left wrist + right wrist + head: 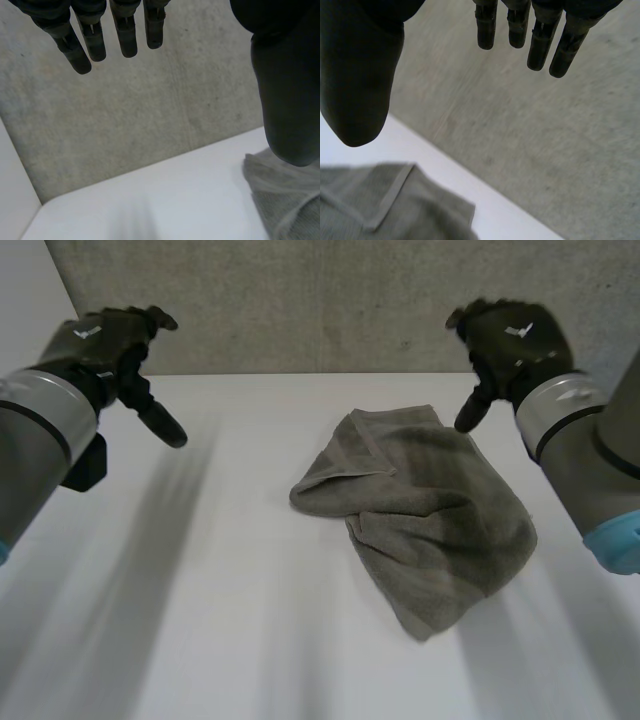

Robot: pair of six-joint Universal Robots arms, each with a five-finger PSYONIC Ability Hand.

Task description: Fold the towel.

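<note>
Both hands hover over the table point(200, 590) with fingers point(125, 35) straight and nothing held, the left hand point(108, 340) near the far left corner, the right hand point(512, 338) high up and to the right of the far end of the towel point(420, 520), which lies crumpled right of the table's middle, toward its right edge. We judge it light, soft and limp, likely to sag and bunch, so we would pinch the hem point(394, 192) at two corners and spread it flat.
</note>
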